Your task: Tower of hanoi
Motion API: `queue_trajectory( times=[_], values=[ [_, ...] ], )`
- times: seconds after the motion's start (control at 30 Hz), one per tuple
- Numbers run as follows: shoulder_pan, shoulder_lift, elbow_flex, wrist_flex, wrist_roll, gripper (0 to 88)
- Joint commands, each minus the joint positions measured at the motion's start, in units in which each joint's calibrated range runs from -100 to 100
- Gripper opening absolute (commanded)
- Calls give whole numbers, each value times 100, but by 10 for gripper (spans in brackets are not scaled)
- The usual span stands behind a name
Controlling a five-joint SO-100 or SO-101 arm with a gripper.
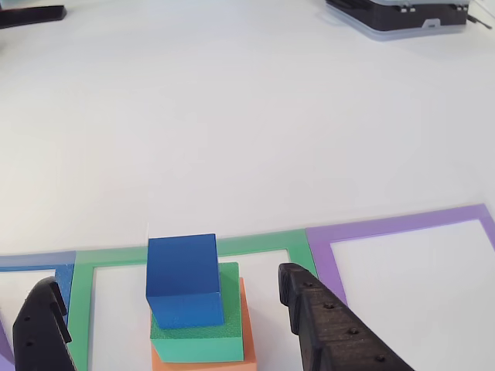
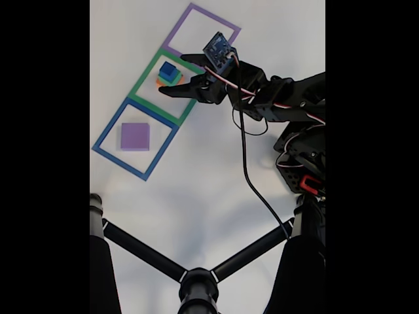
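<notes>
The tower of hanoi stands as a stack of three inside the green tape square [image 1: 263, 243]. The blue block [image 1: 182, 278] is on the green block [image 1: 197, 340], which is on the orange block [image 1: 246, 325]. My gripper [image 1: 168, 278] is open, one black finger [image 1: 42, 328] to the left of the stack and the other [image 1: 329, 325] to the right, both clear of the blocks. The fixed view shows the gripper [image 2: 173, 74] straddling the same blue block [image 2: 168, 68]. The purple block [image 2: 135, 135] lies alone inside the blue tape square [image 2: 108, 131].
An empty purple tape square [image 1: 402, 224] sits to the right of the green one [image 2: 216, 16]. A dark device [image 1: 402, 15] rests at the far table edge. Black stand legs [image 2: 144, 252] and a cable [image 2: 252, 183] cross the near part of the fixed view.
</notes>
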Motion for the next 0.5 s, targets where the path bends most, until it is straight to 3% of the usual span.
queue_trajectory(
  times=[0.0,0.47],
  values=[
    [-121,326,-297,-489,20,331],
    [-273,1039,-570,-966,20,326]
  ],
)
